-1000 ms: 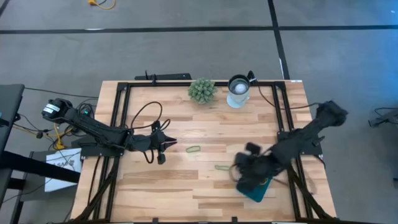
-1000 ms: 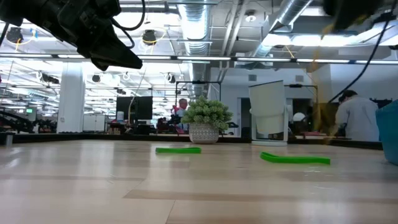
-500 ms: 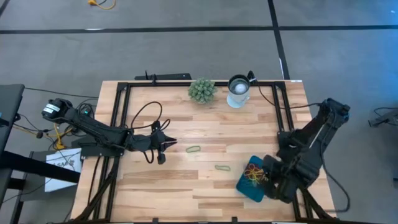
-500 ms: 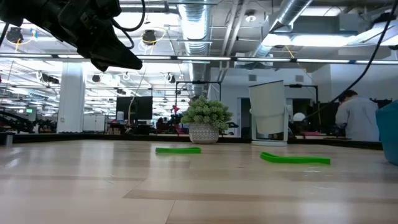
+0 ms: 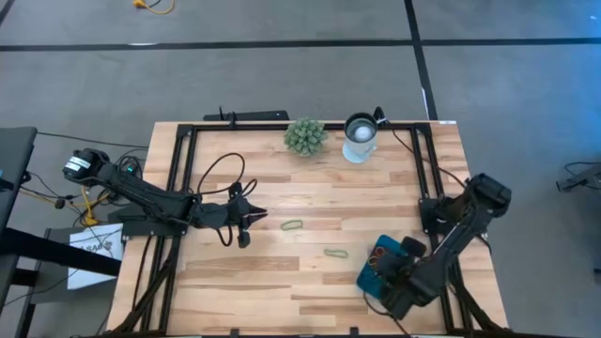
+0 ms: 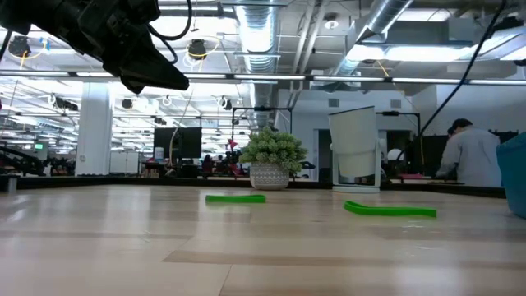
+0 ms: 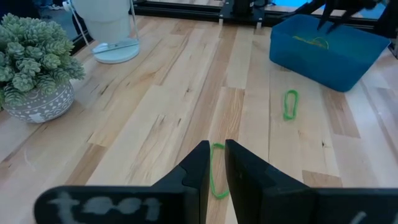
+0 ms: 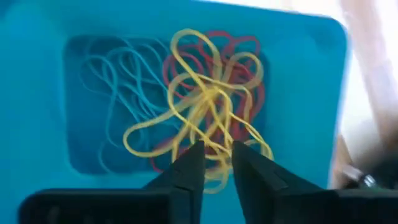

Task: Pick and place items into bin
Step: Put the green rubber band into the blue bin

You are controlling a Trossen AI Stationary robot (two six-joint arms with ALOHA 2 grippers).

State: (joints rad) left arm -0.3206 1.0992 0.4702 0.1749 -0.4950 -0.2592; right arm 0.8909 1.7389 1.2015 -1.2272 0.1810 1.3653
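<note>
At the near right corner of the pale plank table (image 5: 310,272) sits the teal bin (image 5: 373,280), with the right gripper (image 8: 214,155) directly above it. Its fingers stand a small way apart and hold nothing; just beneath them a tangle of yellow, red and blue rubber bands (image 8: 199,106) lies on the bin floor.

Farther in, near the table's middle, two green bands rest flat on the wood: one (image 5: 335,252) just left of the bin, the other (image 5: 292,224) a little farther and more to the left. The left gripper (image 7: 217,163) hangs above the table at the left, pointing toward that second band, fingers nearly together with a narrow slit between them and nothing in them.

Along the far edge stand a spiky green plant ball (image 5: 304,135) in a small pot and, to its right, a round white cup (image 5: 360,137). A black frame (image 5: 183,141) borders the table.

Beyond the table the low view shows a large open hall with ceiling ducts (image 6: 271,49), strip lights and a person (image 6: 467,156) at the far right.
</note>
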